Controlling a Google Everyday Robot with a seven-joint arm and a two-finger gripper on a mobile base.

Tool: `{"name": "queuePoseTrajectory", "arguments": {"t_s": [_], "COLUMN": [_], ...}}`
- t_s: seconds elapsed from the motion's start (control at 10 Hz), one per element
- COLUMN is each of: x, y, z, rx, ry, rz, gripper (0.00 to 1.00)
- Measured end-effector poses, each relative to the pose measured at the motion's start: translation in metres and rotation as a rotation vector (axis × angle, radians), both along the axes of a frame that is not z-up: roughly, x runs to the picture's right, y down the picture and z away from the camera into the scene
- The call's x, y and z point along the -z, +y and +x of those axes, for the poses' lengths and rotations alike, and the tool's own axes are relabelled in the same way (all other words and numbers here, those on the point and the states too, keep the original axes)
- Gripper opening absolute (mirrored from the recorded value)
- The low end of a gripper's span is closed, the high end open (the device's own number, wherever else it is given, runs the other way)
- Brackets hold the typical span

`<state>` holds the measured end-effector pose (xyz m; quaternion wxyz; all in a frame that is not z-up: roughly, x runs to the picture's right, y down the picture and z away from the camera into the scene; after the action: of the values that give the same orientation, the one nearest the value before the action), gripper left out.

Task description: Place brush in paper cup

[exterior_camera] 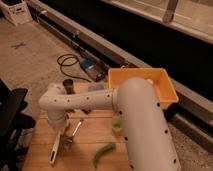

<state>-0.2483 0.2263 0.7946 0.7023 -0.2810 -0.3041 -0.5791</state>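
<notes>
Now you are at the grasp step. The gripper sits low over the wooden table, at about 8 o'clock on its surface, with the pincer pinched narrow right at the upper end of the brush. The brush lies flat on the wood and runs from the gripper toward 7 o'clock. You cannot tell from this view whether the handle is really caught between the jaws, because the wrist hides the contact. The fork lies just beside the gripper at its 2 o'clock, close enough to be dragged along.

Next, by my reading, you need a straight lift to confirm that the brush comes up alone. Then carry it toward 3 o'clock, to the pale paper cup standing against the arm. Tip the brush upright before lowering, since it looks long against the cup and could topple it. Keep clear of the green pod lying at 5 o'clock.
</notes>
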Motion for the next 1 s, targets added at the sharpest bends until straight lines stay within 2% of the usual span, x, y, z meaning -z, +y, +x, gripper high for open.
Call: {"name": "queuePoseTrajectory", "arguments": {"t_s": [0.5, 0.7, 1.0], "x": [0.014, 0.018, 0.025], "y": [-0.047, -0.07, -0.097], "z": [0.025, 0.061, 0.115], "rx": [-0.02, -0.043, -0.094], "ry": [0.079, 0.148, 0.255], "rz": [0.11, 0.148, 0.174], "gripper": [0.0, 0.0, 0.0]}}
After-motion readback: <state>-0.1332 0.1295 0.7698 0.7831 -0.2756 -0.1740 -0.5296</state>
